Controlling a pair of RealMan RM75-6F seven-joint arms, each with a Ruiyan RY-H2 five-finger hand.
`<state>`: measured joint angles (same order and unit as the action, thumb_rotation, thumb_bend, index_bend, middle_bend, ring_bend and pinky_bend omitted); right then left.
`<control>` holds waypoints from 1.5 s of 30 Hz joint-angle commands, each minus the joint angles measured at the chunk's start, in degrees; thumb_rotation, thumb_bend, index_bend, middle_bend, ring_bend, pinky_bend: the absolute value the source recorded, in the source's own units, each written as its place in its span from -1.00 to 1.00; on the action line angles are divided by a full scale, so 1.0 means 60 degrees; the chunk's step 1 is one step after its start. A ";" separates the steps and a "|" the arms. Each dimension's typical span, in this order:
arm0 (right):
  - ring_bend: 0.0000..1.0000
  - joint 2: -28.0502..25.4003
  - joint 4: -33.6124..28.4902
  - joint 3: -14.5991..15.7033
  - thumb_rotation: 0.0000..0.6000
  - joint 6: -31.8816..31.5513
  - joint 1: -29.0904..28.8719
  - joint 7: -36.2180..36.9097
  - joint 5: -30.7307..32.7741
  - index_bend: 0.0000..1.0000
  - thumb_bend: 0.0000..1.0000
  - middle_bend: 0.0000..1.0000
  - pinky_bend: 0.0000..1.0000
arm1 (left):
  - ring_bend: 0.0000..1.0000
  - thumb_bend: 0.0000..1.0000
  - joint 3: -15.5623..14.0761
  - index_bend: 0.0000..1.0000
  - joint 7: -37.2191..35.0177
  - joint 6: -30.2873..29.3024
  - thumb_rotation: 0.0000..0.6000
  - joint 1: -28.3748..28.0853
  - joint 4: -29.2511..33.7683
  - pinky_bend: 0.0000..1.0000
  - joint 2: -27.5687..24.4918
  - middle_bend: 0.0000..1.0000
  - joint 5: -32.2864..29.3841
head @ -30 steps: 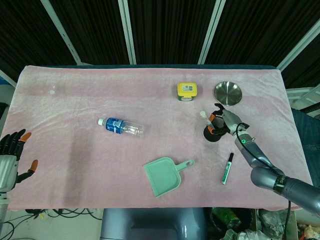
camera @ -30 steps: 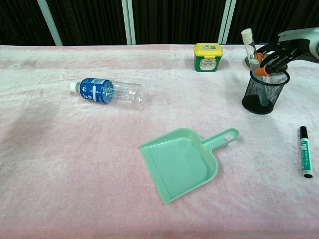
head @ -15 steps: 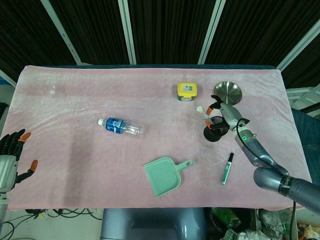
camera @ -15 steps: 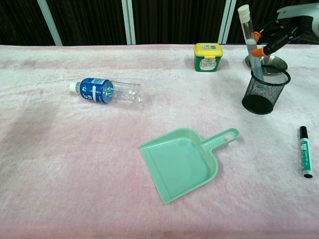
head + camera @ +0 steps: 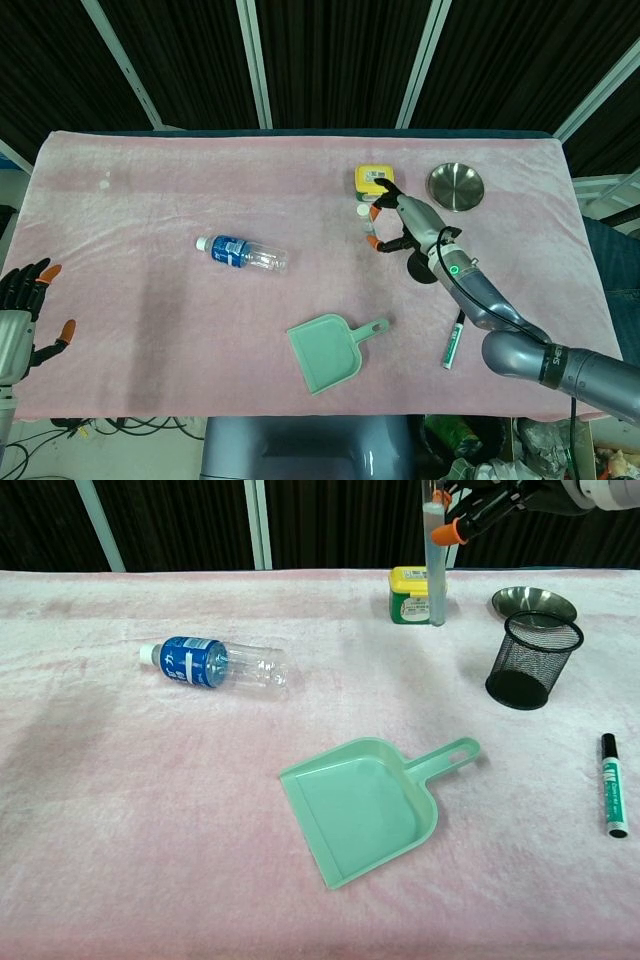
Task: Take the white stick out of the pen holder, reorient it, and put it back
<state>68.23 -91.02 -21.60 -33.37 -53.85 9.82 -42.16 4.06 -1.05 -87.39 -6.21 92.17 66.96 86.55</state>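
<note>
The white stick (image 5: pixel 434 565) hangs upright in the air, clear of the black mesh pen holder (image 5: pixel 533 660) and to its left, in front of the yellow container. My right hand (image 5: pixel 490 495) pinches its upper part at the top edge of the chest view. From the head view the stick's capped top (image 5: pixel 363 211) shows just left of my right hand (image 5: pixel 397 218), and the pen holder (image 5: pixel 418 268) is partly hidden under my forearm. At the lower left edge, off the cloth, my left hand (image 5: pixel 20 310) is held with fingers apart and holds nothing.
A yellow container (image 5: pixel 417 593) and a steel bowl (image 5: pixel 533 603) stand at the back. A water bottle (image 5: pixel 215 663) lies at the left, a green dustpan (image 5: pixel 370 805) in the middle front, a marker (image 5: pixel 612 785) at the right front.
My right hand has lifted the stick fully out of the pen holder and carried it up and to the left. The left hand has stayed put.
</note>
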 commanded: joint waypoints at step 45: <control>-0.72 -0.0463 -0.0623 -0.0806 1.00 -0.0211 0.1985 -0.0664 -0.4264 0.33 -0.32 -0.95 -0.70 | -1.00 -0.25 -0.0009 -0.78 -0.0050 -0.0009 1.00 0.0039 0.0052 -1.00 -0.0070 -0.91 -0.0022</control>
<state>66.54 -95.71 -31.55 -32.46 -38.94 18.35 -73.72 4.00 -1.34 -87.44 -5.98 92.48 66.54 86.42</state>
